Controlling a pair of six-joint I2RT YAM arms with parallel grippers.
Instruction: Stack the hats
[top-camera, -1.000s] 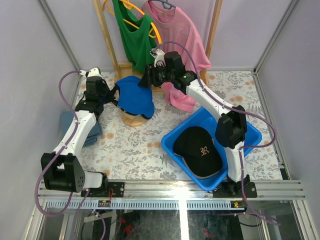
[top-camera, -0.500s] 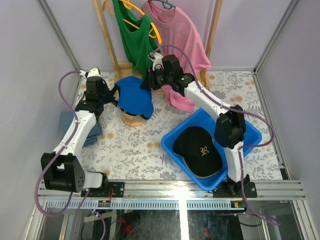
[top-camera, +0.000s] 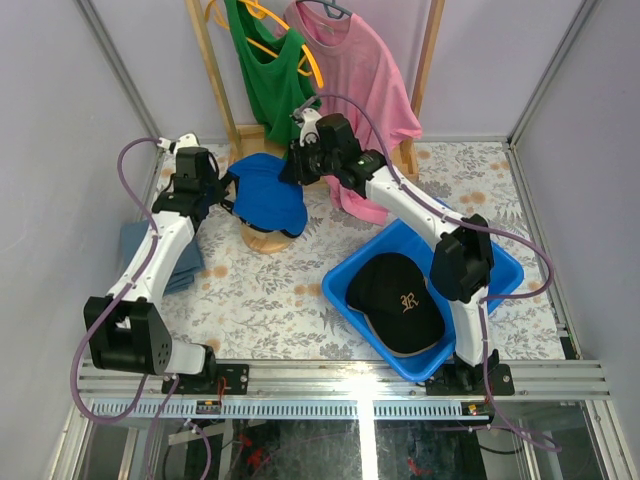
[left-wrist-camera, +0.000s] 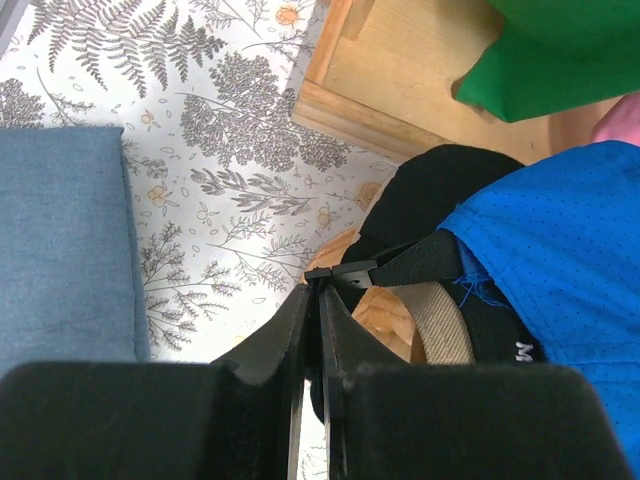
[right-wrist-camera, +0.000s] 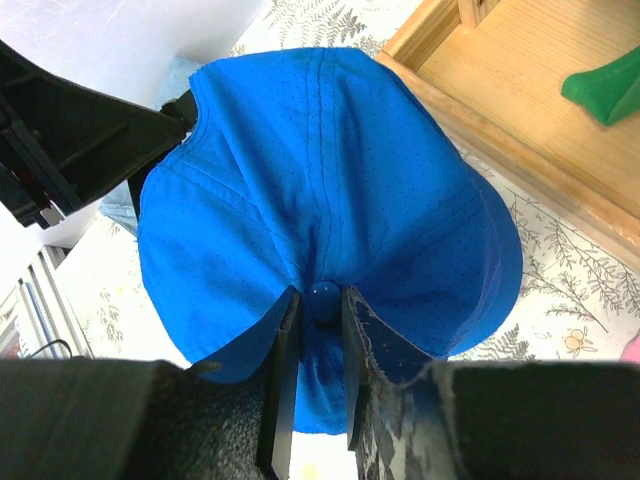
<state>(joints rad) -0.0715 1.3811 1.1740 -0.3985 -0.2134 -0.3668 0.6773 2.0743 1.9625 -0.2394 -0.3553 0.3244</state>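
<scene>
As left end effector (left-wrist-camera: 316, 292) pinches strap (left-wrist-camera: 412, 263), right end effector (right-wrist-camera: 320, 305) clamps blue cap (right-wrist-camera: 330, 170).

Robot lab, a closed test cell. No home or shop.
- Plain lilac walls (top-camera: 60, 120) on three sides, with bare metal frame posts (top-camera: 120, 65) at the corners.
- Two white-and-black arms, left (top-camera: 150, 260) and right (top-camera: 410, 205), are bolted to a slotted aluminium rail (top-camera: 340, 380) at the near edge.
- Purple cables (top-camera: 121, 168) loop loose off the arms.
- Tabletop (top-camera: 270, 300) is covered in a floral print.
- Props look set out, not lived-in. A wooden rack (left-wrist-camera: 400, 80) carries a green shirt (top-camera: 265, 70) and a pink shirt (top-camera: 360, 70) on hangers.
- A blue bin (top-camera: 500, 265) holds a black cap (top-camera: 395, 290).
- A blue cap (top-camera: 268, 195) sits on a wooden dome (top-camera: 262, 238).
</scene>
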